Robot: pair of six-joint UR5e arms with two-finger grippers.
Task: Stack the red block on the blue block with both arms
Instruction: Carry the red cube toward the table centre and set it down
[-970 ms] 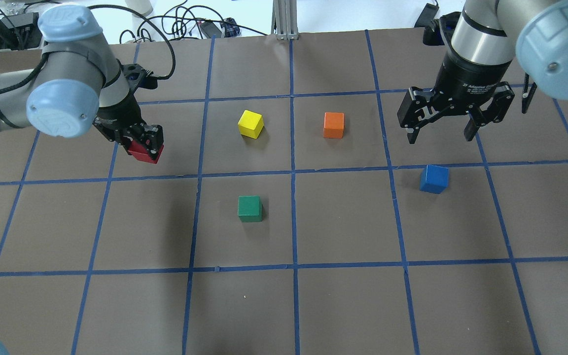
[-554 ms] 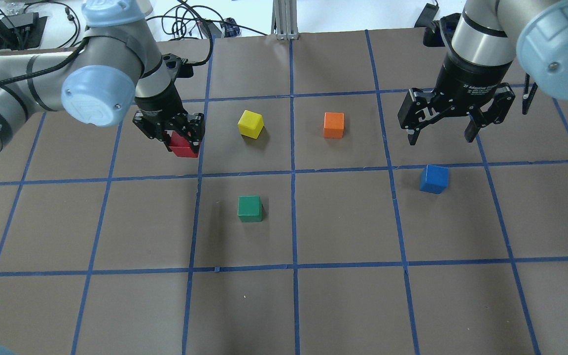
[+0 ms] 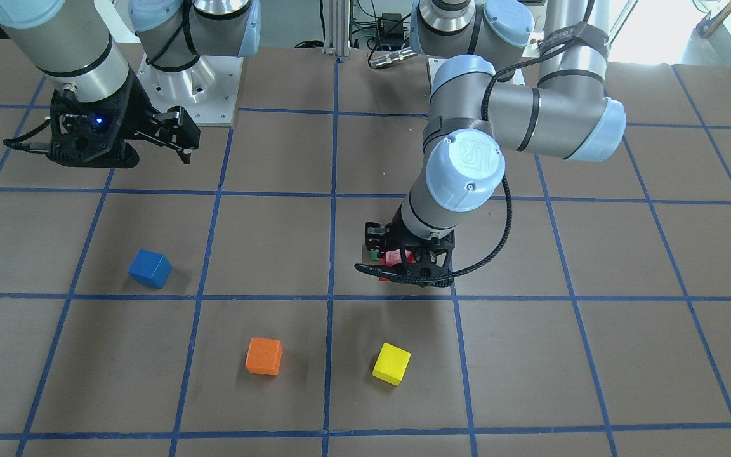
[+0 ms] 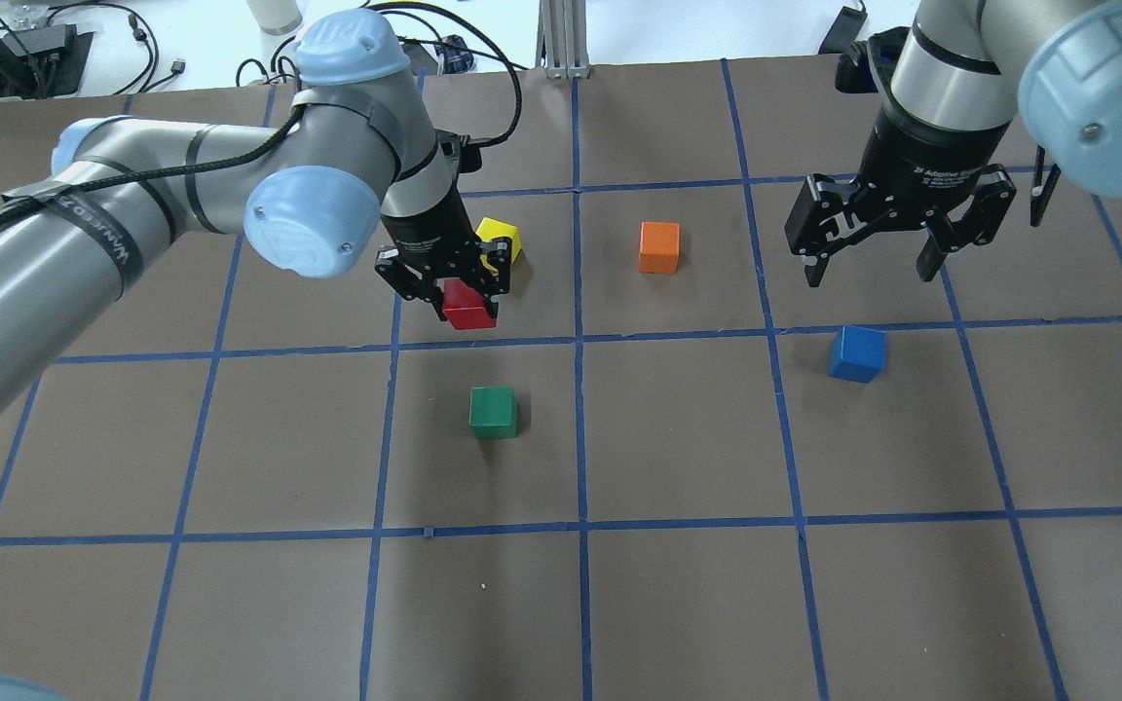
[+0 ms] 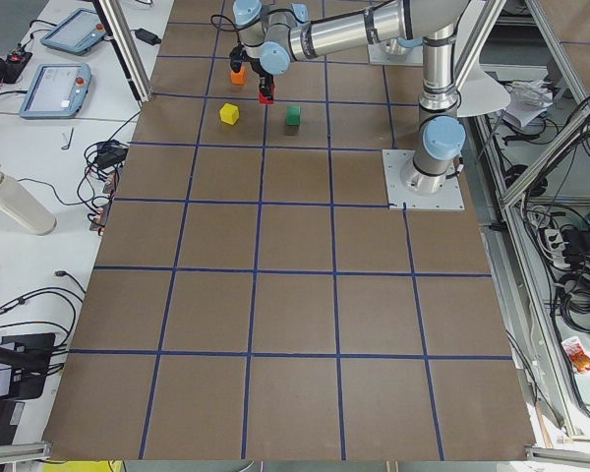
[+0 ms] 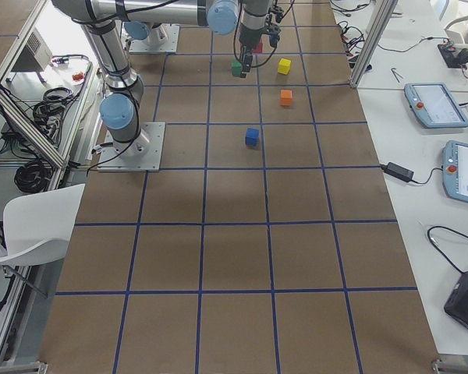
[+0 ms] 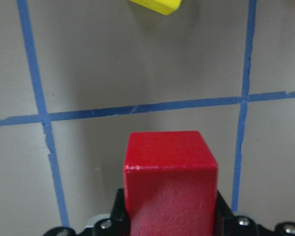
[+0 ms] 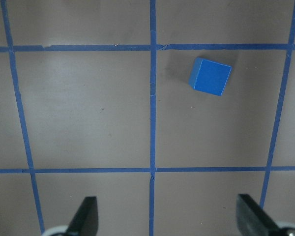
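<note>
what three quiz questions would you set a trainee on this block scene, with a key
1. True or false: the left hand is shut on the red block.
2. Short answer: how do the fingers of the right hand stand, and what do they hold?
3. Where is the blue block? A. lying on the table; B. in the right hand; C. on top of the red block.

Key: 1 true; 2 open, holding nothing; 3 A.
</note>
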